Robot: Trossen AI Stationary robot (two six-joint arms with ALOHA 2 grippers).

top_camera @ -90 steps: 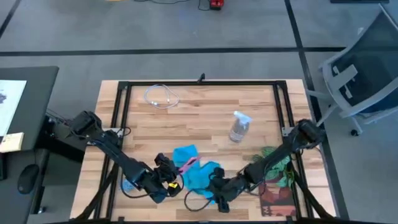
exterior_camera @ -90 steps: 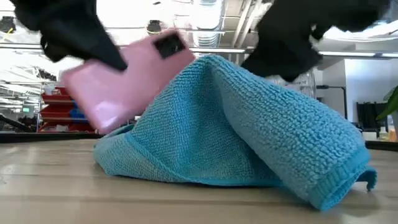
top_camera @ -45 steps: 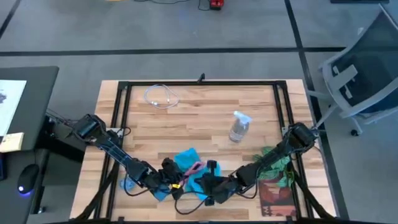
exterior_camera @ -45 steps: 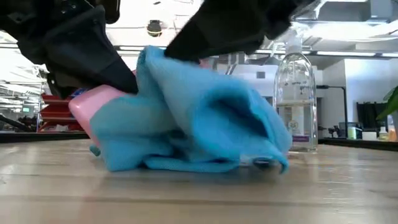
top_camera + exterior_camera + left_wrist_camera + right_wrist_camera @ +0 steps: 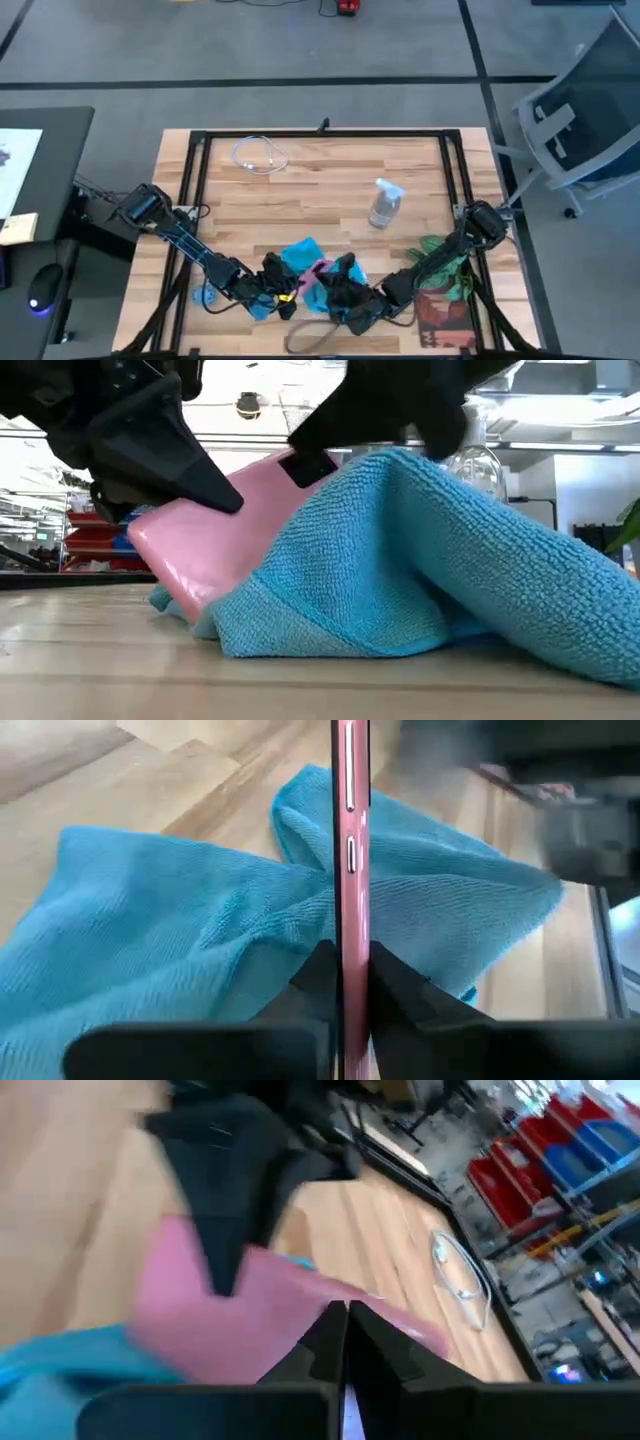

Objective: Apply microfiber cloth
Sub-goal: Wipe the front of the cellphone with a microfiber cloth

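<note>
A pink phone (image 5: 215,540) stands tilted near the table's front edge, with my left gripper (image 5: 274,288) shut on it. The sky-blue microfiber cloth (image 5: 400,560) lies bunched on the table beside and under the phone and spreads toward the right. My right gripper (image 5: 345,292) is right above the cloth's peak with its fingers together (image 5: 345,1325). In the high view, part of the cloth (image 5: 299,250) lies flat beyond the phone (image 5: 322,270). My left gripper pinches the phone's two flat faces (image 5: 346,970) between its fingers, coming level from the table's left. The phone shows edge-on between them. It sits tilted, camera end (image 5: 308,464) raised, lower end down by the cloth. My right gripper is shut on nothing, close by the phone and above the cloth, coming from above and from the right. The cloth rests on the table.
A clear spray bottle (image 5: 385,203) stands right of centre, and a white cable loop (image 5: 260,155) lies at the far left. Green leaves (image 5: 446,262) and a reddish mat (image 5: 442,316) are at the near right. A small blue thing (image 5: 206,296) lies left of my left gripper.
My right gripper has moved toward the left without the cloth, whose peak now stands further right, and the cloth now lies beside and below the phone's raised end and spreads out to the right. My left gripper has shifted a little toward the right, with the phone staying tilted.
</note>
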